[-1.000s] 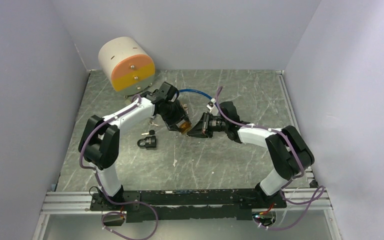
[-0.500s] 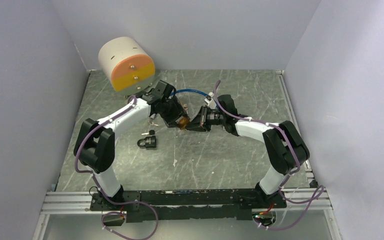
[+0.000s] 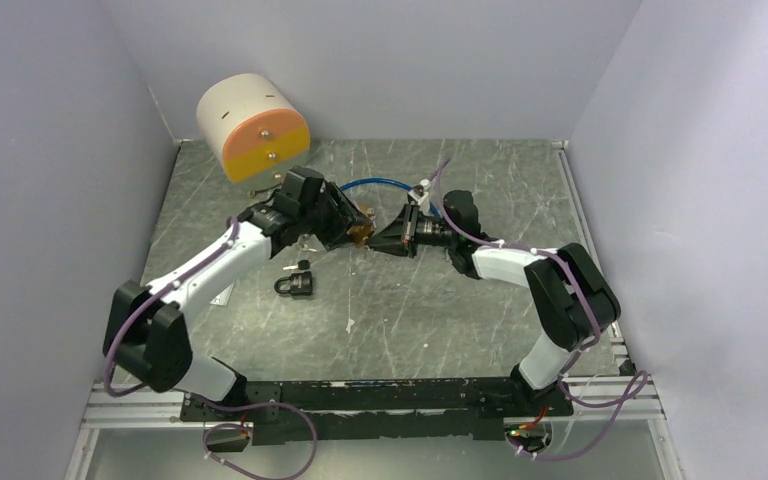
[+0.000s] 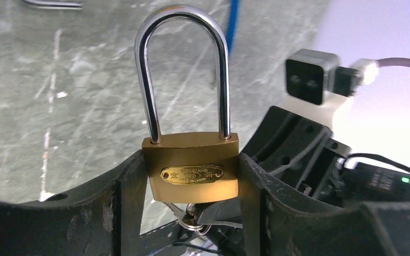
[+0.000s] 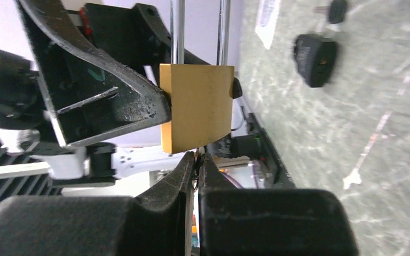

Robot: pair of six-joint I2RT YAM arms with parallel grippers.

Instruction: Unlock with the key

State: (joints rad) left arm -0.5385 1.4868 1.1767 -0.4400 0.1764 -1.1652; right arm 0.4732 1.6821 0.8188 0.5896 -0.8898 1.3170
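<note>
A brass padlock (image 4: 190,168) with a long steel shackle (image 4: 181,53) is clamped by its sides between my left gripper's (image 4: 190,178) fingers. Both shackle legs sit in the body. In the top view the padlock (image 3: 360,232) is held above the table's middle, with my left gripper (image 3: 353,229) and right gripper (image 3: 374,239) meeting tip to tip. My right gripper (image 5: 196,160) is shut on the key (image 4: 191,212), whose head and ring show just under the padlock's (image 5: 195,106) bottom face. The key's blade is hidden.
A black padlock (image 3: 295,285) and a small black-headed key (image 3: 303,265) lie on the table (image 3: 440,320) left of centre. An orange and yellow drum (image 3: 252,125) stands at the back left. A blue cable (image 3: 380,185) arcs behind the grippers. A paper tag (image 3: 222,293) lies at the left.
My left arm has swung down and left, its elbow dropping towards the near left. Both grippers shifted slightly towards the back, still joined at the padlock.
</note>
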